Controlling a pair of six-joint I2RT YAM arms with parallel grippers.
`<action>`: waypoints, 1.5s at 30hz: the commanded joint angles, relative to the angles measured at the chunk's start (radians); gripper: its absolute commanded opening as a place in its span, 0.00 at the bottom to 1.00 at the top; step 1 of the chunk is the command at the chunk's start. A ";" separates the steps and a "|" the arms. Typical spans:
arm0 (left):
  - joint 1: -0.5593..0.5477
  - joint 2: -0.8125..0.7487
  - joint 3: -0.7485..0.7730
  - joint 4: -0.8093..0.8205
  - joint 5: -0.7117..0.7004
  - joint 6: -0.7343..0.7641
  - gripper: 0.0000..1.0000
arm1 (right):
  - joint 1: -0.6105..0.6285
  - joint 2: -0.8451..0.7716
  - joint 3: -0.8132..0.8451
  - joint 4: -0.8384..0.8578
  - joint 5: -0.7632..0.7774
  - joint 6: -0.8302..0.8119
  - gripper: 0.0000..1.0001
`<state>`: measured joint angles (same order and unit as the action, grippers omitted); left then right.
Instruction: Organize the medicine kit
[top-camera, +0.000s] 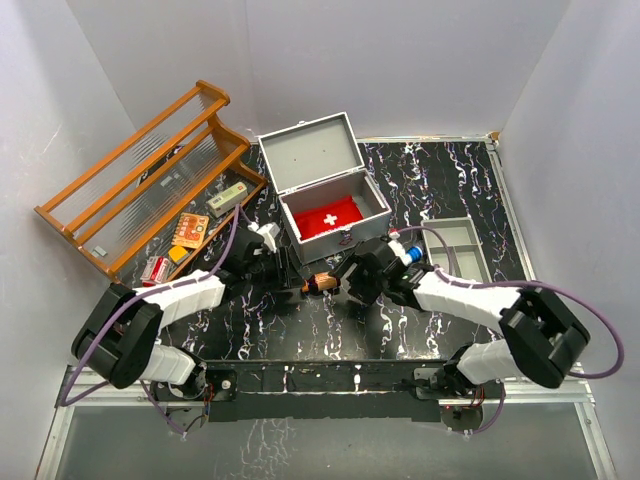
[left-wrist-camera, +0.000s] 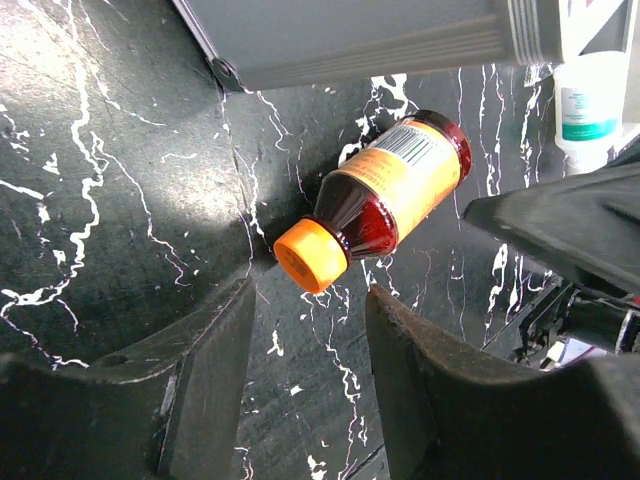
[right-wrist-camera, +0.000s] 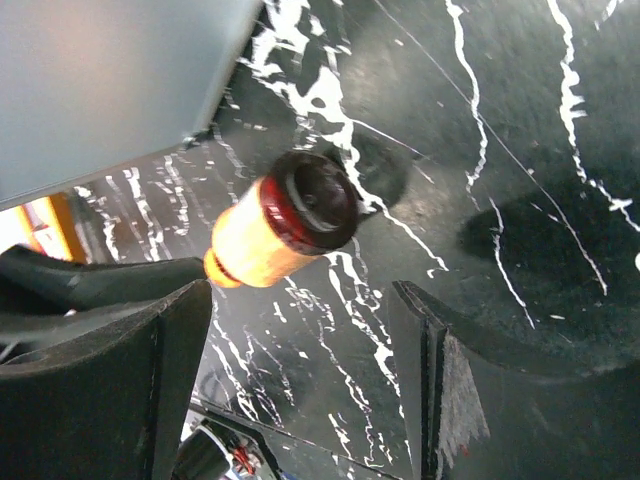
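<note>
**Sizing up a toppled bottle in front of the open kit**

Lying on its side on the dark marbled bench (top-camera: 440, 180) is a brown bottle (left-wrist-camera: 385, 200) with an orange cap and an orange label. It sits just in front of the medicine kit (top-camera: 310, 155), close to it but not touching. The kit stands at the middle of the bench with its lid thrown back, and a red pouch (top-camera: 328, 218) with a white cross lies inside.

The left hand (left-wrist-camera: 310, 305) is released. Its fingers are apart with nothing between them, and the cap sits just ahead of the gap. The right hand (right-wrist-camera: 300, 300) faces the bottle's base from the other side, spread wide and also empty. A divided tray (top-camera: 465, 240) lies to the right, well apart from the kit, and a small white bottle (top-camera: 405, 250) with a blue cap is near the right hand.

The kit looks like rigid sheet metal, so it should be stiff, smooth and probably slippery under the pads. It seems too broad for one hand to span. The thin edge of a side wall or the free edge of the lid looks like the best place to pinch, and the lid may swing on its hinge if knocked.

The bottle looks hard and round, so it is likely to roll. A grip across its labelled body should hold better than one on the cap.
</note>
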<state>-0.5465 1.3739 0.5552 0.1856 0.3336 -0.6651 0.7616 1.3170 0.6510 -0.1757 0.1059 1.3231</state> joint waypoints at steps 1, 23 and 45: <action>-0.020 -0.013 -0.017 0.036 -0.063 0.024 0.46 | 0.031 0.079 0.070 -0.034 0.026 0.150 0.69; -0.027 -0.001 -0.035 0.032 -0.157 -0.004 0.45 | 0.045 0.328 0.310 -0.265 0.112 0.124 0.57; -0.026 -0.243 0.008 -0.125 -0.303 0.034 0.45 | 0.035 0.366 0.442 -0.484 0.192 -0.381 0.60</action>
<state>-0.5671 1.1904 0.5224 0.1097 0.0761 -0.6514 0.7975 1.6268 1.0004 -0.6025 0.2710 1.0401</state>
